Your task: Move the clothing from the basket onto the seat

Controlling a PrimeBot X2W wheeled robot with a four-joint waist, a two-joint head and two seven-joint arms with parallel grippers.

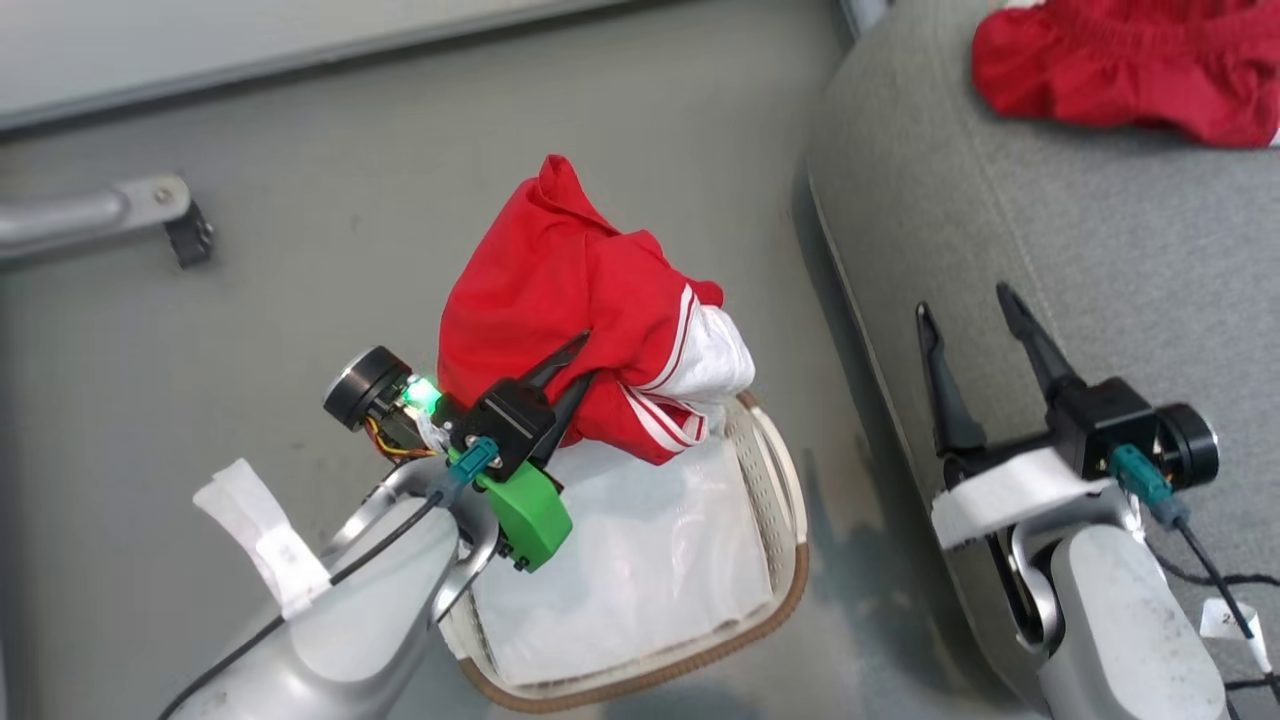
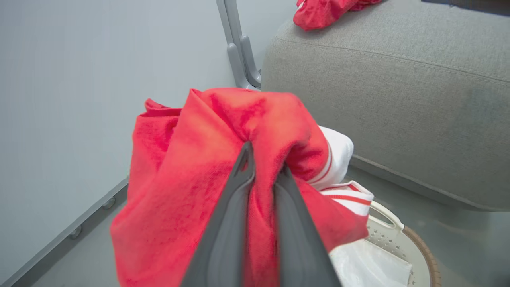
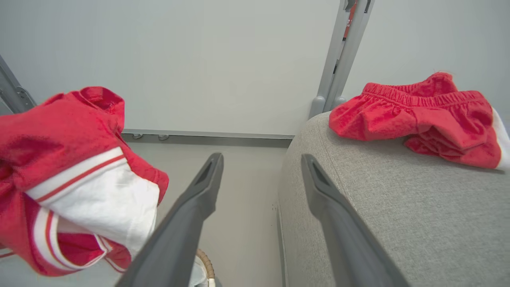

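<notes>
2 garments (image 1: 540, 290) (image 1: 1130, 60), 1 bskt (image 1: 796, 585), 1 seat (image 1: 1100, 250).

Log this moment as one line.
left gripper: shut on red garment, held over basket | right gripper: open, empty, at seat edge | second red garment: on seat

The left hand (image 1: 588, 357) pinches a red garment (image 1: 545, 290) above the basket (image 1: 792, 560), seemingly clear of its liner (image 1: 640, 570).

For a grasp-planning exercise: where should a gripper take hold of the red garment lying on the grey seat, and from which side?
Probably the gathered elastic waistband of the red garment: it stands up as a ridge along its far edge on the seat. Come down from above, straddling it.
</notes>
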